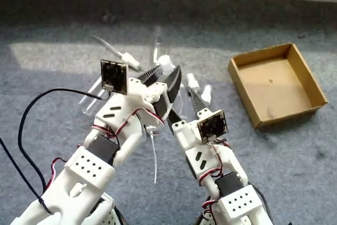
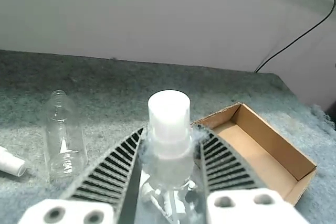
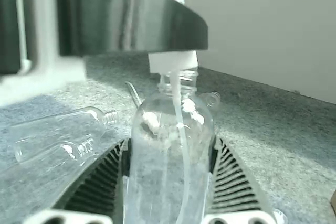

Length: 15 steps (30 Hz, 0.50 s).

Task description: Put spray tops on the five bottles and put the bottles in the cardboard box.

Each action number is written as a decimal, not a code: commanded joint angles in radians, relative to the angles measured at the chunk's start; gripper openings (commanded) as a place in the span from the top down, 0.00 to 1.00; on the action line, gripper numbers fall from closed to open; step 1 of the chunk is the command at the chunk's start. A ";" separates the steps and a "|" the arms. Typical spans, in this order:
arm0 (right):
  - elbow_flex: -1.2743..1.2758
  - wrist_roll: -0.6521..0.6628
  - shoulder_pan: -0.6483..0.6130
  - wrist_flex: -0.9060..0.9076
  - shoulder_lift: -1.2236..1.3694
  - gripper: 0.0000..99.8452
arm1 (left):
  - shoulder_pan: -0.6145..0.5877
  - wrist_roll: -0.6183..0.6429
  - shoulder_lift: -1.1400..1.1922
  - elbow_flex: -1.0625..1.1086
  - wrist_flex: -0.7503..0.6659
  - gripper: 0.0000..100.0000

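Nearest the camera, the white left arm (image 1: 89,167) is lying along the lower left of the high view, and its left gripper (image 2: 169,135) is pinching the white plastic spray top (image 2: 168,116) between ribbed black fingers (image 2: 113,166). That top is sitting on the neck of the clear plastic bottle (image 3: 169,129), with its dip tube hanging inside. Just to the right, the right gripper (image 3: 169,153) is clamping the bottle's body upright above the grey fuzzy surface (image 1: 52,40).

The step in hand is looking like seating the top. To do it well, the right fingers should be holding the bottle firm and vertical without crushing its thin wall, while the left gripper is keeping the top square on the neck as it presses or turns. A tilted top is likely to jam.

Farthest right, the shallow brown cardboard box (image 1: 274,85) is waiting well apart, with no bottle in it yet
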 commanded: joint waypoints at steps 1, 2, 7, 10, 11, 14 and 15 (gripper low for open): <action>0.108 0.008 -0.002 -0.022 -0.010 0.97 | 0.042 -0.058 0.073 -0.174 0.158 1.00; 0.108 0.008 -0.002 -0.022 -0.010 0.97 | 0.044 -0.058 0.097 -0.209 0.204 1.00; 0.108 0.008 -0.002 -0.022 -0.010 0.97 | 0.047 -0.060 0.202 -0.309 0.281 1.00; 0.108 0.008 -0.002 -0.022 -0.010 0.97 | 0.056 -0.060 0.208 -0.306 0.284 1.00; 0.108 0.008 -0.002 -0.022 -0.010 0.97 | 0.056 -0.058 0.205 -0.306 0.293 1.00; 0.108 0.008 -0.002 -0.022 -0.010 0.97 | 0.056 -0.058 0.188 -0.300 0.325 1.00; 0.108 0.008 -0.002 -0.022 -0.010 0.97 | 0.056 -0.060 0.182 -0.289 0.328 1.00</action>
